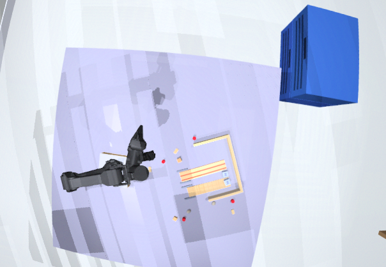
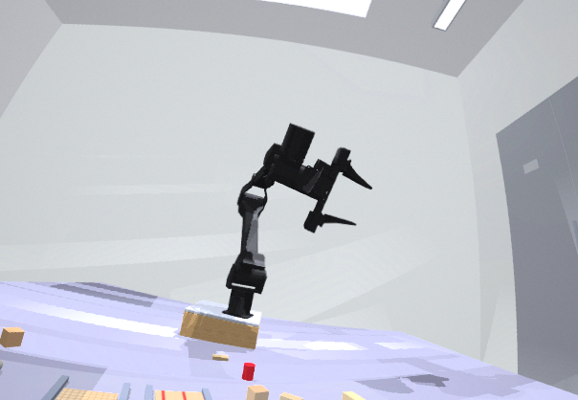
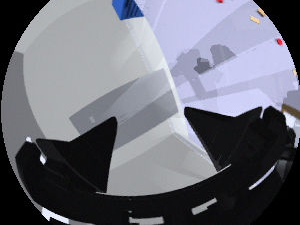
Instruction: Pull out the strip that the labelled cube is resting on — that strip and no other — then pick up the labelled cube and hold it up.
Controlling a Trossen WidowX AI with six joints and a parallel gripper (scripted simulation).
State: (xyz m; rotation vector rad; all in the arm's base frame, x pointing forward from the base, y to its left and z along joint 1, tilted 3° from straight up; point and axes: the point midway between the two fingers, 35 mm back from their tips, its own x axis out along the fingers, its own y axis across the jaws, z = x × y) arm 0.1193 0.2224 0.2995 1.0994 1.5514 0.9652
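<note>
Top view: arm folded near the left edge of the bench, gripper (image 1: 145, 143) raised high, fingers spread wide, nothing between them. The exterior view confirms it: both fingers well apart, aimed at the wall, well above the surface.

Task items sit right of centre, inside a U-shaped wooden fence (image 1: 236, 168) whose open side faces the arm. Two strips lie side by side: a red-striped strip (image 1: 202, 170) on the far side and a plain checkered strip (image 1: 206, 186) on the near side. Long axes are parallel, running from the fence's closed wall toward the arm base, tilted slightly. Each carries a small pale cube at the fence end: one cube (image 1: 225, 174) on the striped strip, another cube (image 1: 227, 182) on the plain strip. Cubes almost touch. I can't read which one is labelled at this resolution.

My read: nothing started, step in hand is the approach to the right strip. Confirm the label first. Then come down on that strip's free end, nearest the arm, jaws across its width, and pull straight along the long axis, slow, so the cube doesn't ride along or topple. Keep off the neighbouring strip. Loose red cylinders (image 1: 163, 161) and small wooden blocks (image 1: 179, 160) sit near the approach path, so avoid them.
</note>
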